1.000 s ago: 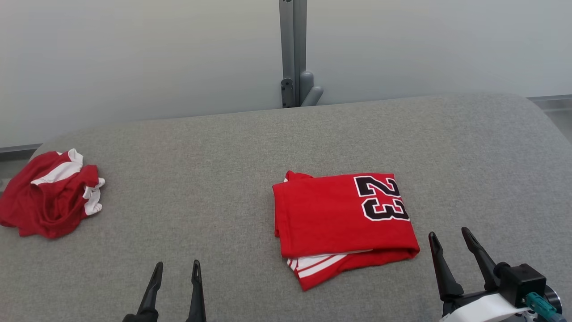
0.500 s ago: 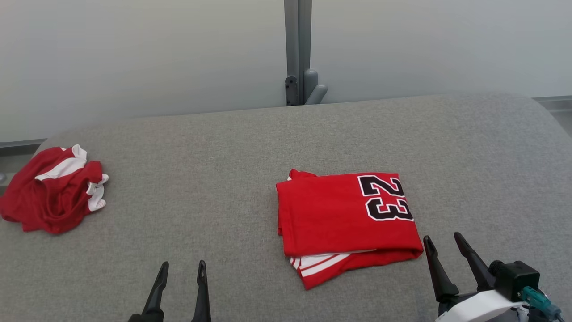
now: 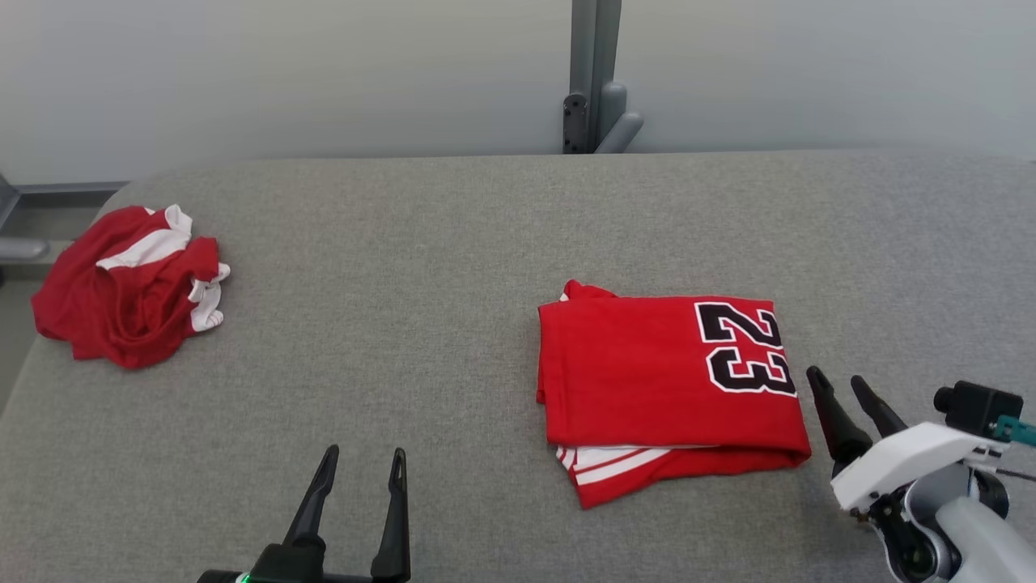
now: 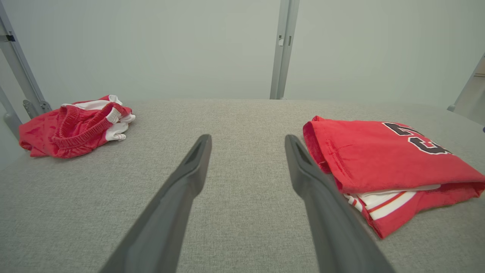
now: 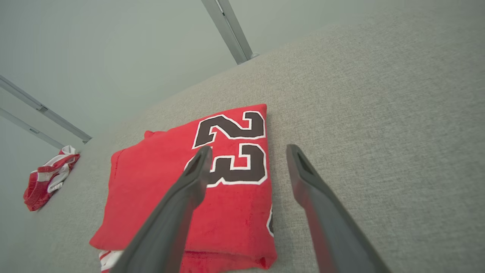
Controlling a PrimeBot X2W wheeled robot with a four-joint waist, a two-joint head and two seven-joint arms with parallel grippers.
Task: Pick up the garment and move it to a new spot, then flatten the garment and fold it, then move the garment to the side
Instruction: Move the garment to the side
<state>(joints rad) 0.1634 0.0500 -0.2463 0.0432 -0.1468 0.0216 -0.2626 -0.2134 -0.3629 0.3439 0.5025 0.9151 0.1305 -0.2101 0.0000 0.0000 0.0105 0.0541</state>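
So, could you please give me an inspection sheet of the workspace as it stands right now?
Surface: grey padded table, flat, no stains seen.
Job's things: folded red garment, number 23 facing up, white-striped layer showing at its near edge, lying right of centre.
Clutter: crumpled red and white garment at the far left edge, well apart from the folded one.
Grippers: left gripper open, over bare fabric, holding nothing; right gripper open, beside the folded garment's right edge, holding nothing.
Cables: teal connector on the right wrist; nothing on the table.
Surroundings: pale wall with a grey post behind the table.
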